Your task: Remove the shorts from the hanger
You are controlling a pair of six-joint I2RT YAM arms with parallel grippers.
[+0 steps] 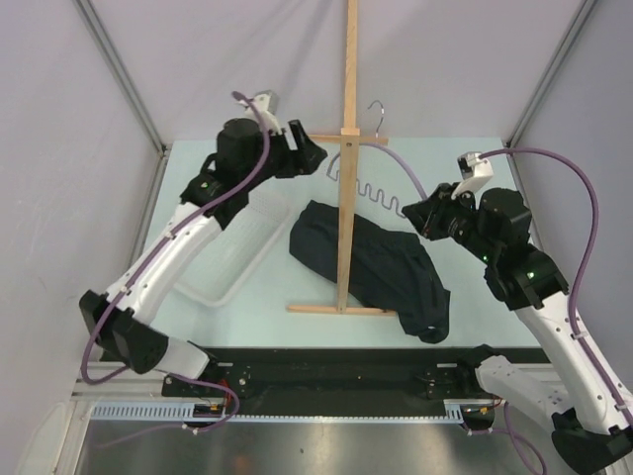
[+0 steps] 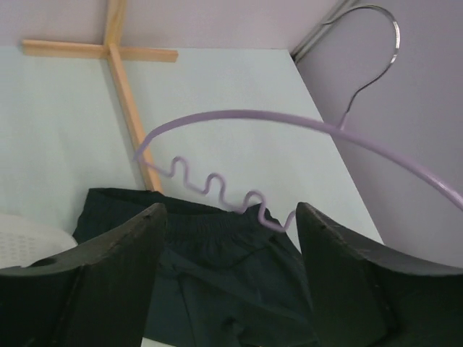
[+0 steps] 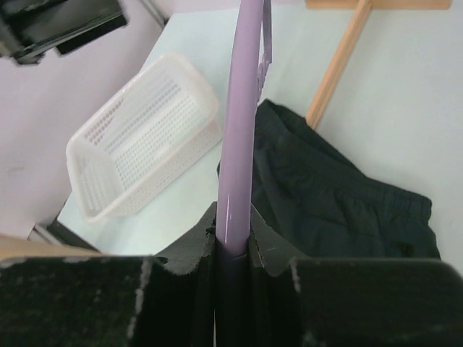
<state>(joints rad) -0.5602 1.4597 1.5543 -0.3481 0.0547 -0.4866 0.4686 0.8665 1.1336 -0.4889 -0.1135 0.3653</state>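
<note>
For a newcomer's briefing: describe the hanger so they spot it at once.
Find the wooden T-stand at the table's middle. Just right of its post, above the black shorts, the right claw grips a thin lilac wire hanger. Unlike the purple cables, it has a wavy bottom bar and a silver hook.

White-shelled left arm [image 1: 168, 259] at 8 o'clock, white-shelled right arm [image 1: 572, 344] at 4 o'clock, both black-jointed.
Lilac cables [image 1: 594, 203] trail along each; a green light dots the right wrist; the left gripper [image 2: 230, 211] has broad matte-black wedge fingers [image 2: 87, 285].
</note>
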